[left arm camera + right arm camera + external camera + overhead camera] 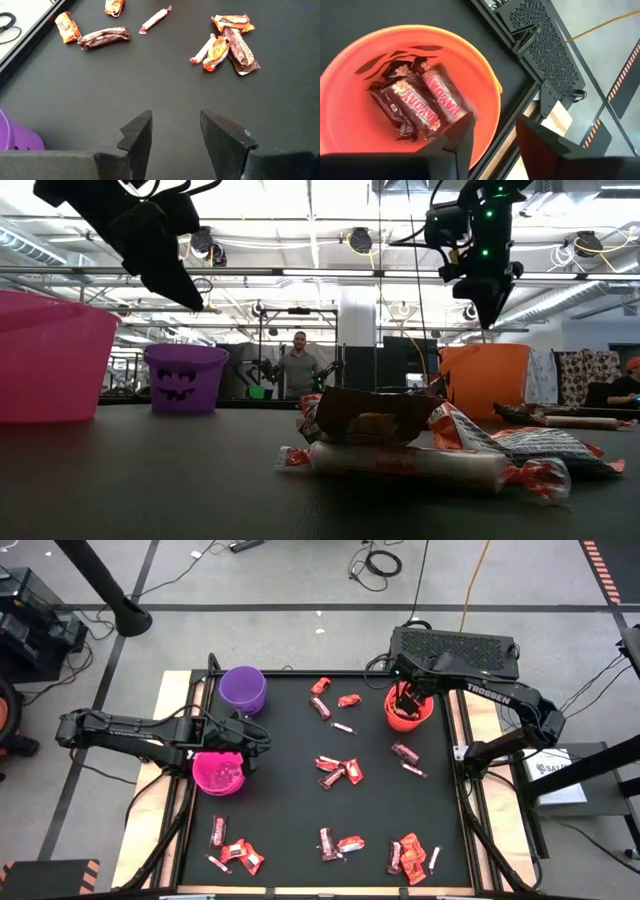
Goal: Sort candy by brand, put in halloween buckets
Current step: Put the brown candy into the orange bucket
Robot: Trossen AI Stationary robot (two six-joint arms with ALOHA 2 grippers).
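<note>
The round orange plastic bucket sits at two o'clock on the black table. The right gripper hangs over it, fingers apart and empty. It should lift straight up, clear of the rim. The left gripper, also spread and empty, waits by the pink bucket at nine o'clock. Brown bars inside read "PAYDAY".
</note>
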